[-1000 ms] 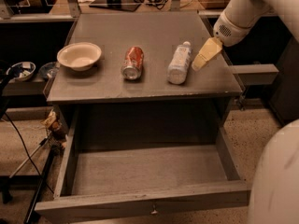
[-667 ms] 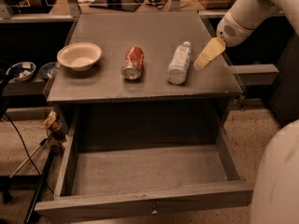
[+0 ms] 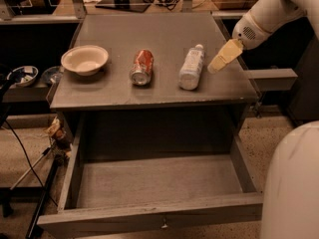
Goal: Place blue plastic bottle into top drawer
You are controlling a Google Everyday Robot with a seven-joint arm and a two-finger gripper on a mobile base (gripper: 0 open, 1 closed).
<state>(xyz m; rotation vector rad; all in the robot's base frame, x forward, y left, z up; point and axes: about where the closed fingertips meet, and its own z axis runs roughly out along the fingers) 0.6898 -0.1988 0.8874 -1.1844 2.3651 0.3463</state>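
In my single camera view, the small clear-whitish plastic bottle (image 3: 191,67) with its white cap and pale blue-printed label lies on its side on the flat grey wooden tabletop (image 3: 149,29). It sits right of centre, with the cap pointing toward the far edge. The tan two-finger gripper (image 3: 223,58) hangs just beside the bottle's right side, angled down and to the left from the white arm (image 3: 264,14). It is near the bottle, but I see no contact with it. I cannot tell whether the gripper is spread apart or closed together; it holds nothing.

Left of the bottle, a red soda can (image 3: 141,67) lies on its side, and further left a shallow cream bowl (image 3: 84,59) stands upright. The three are spaced apart in a row.

Below the tabletop, the wide shallow grey wooden drawer (image 3: 149,218) is pulled out toward me, with a small metal knob (image 3: 163,226) at the centre of its front panel. The white rounded robot body (image 3: 294,183) fills the lower right corner.
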